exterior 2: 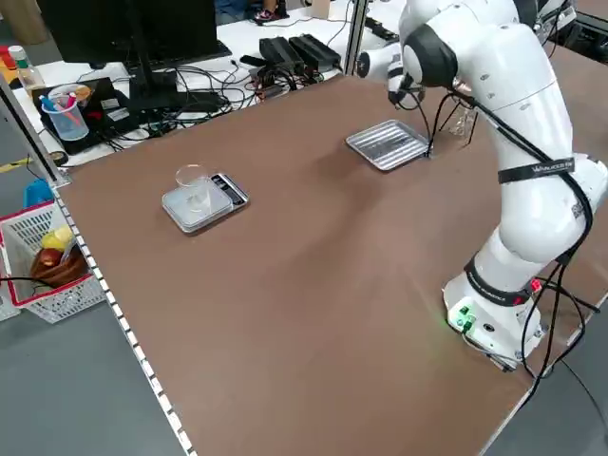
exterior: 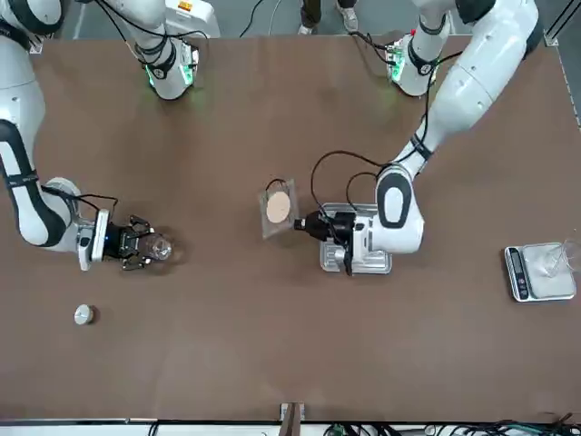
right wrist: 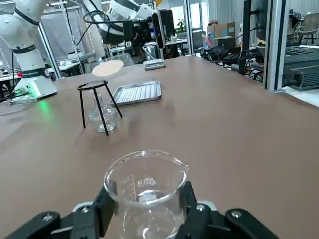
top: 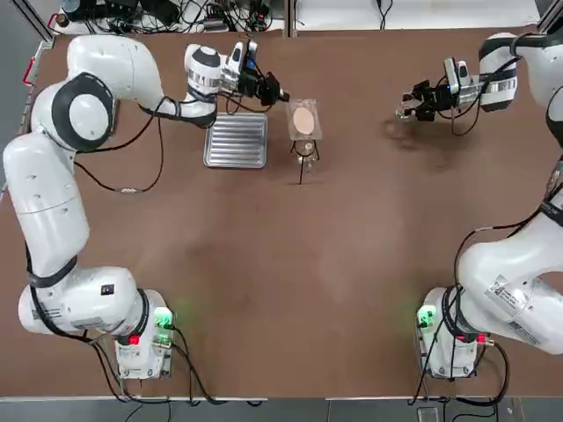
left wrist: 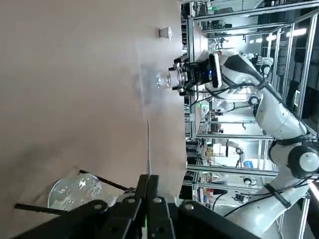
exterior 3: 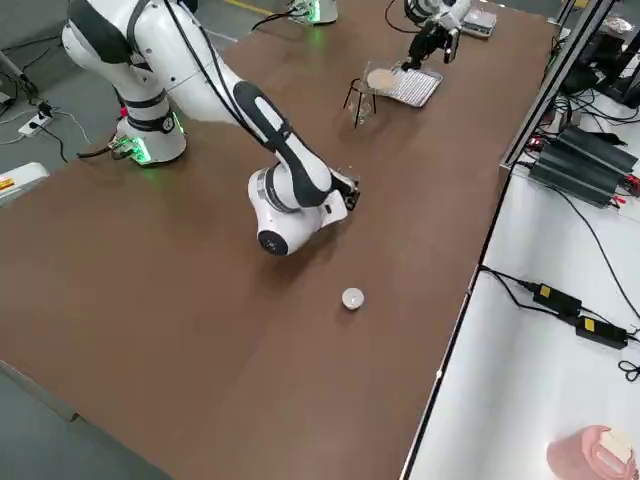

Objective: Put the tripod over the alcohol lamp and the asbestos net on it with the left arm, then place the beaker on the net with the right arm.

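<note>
Grey mesh with a peach-tan disc at its centre is what you see in the top view: the asbestos net point(top: 304, 120) hangs above the tripod point(top: 304, 156), pinched at its edge by the left gripper point(top: 280, 94), whose fingers are shut on it. Just beside it lies the ribbed silver tray point(top: 236, 140) on the brown table point(top: 281, 264). Far over on the robot's right, the right gripper point(top: 412, 105) has its fingers clamped on the beaker point(top: 405, 109).

From the front you see the net held nearly flat and the beaker point(exterior: 159, 246) held low over the table, with a small white cylinder point(exterior: 83, 314) nearby.

In the right wrist view, the beaker point(right wrist: 145, 191) is clear and straight-sided with a pouring lip, and the thin black tripod point(right wrist: 96, 105) stands over the rounded glass alcohol lamp point(right wrist: 103, 117).
</note>
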{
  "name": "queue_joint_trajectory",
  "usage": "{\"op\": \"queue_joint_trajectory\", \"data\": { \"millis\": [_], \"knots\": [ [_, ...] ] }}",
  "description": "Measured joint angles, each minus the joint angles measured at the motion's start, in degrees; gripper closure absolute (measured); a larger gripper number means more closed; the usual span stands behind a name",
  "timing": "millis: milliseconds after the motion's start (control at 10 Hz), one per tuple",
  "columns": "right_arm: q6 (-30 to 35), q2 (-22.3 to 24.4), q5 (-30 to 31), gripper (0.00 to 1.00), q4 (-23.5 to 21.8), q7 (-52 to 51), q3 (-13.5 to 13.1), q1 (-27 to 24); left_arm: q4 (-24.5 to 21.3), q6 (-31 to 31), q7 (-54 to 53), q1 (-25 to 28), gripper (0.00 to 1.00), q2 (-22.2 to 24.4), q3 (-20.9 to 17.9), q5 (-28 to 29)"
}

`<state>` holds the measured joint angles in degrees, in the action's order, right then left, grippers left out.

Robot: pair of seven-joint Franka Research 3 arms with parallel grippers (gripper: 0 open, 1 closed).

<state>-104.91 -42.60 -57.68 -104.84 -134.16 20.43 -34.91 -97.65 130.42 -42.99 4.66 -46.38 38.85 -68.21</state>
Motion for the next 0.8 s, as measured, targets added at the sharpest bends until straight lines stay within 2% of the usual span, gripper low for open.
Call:
{"op": "queue_joint_trajectory", "data": {
  "millis": [400, 800],
  "knots": [
    [0.00, 0.01, 0.00, 0.42, 0.00, 0.12, -0.07, 0.00, -6.04, 0.71, -10.96, 0.37, 0.98, -0.05, 0.03, -7.30],
    [-0.01, 0.01, 0.00, 0.42, 0.00, 0.23, -0.06, 0.19, -6.85, 0.72, -11.16, 2.32, 0.96, -0.04, 1.59, -7.44]
  ]
}}
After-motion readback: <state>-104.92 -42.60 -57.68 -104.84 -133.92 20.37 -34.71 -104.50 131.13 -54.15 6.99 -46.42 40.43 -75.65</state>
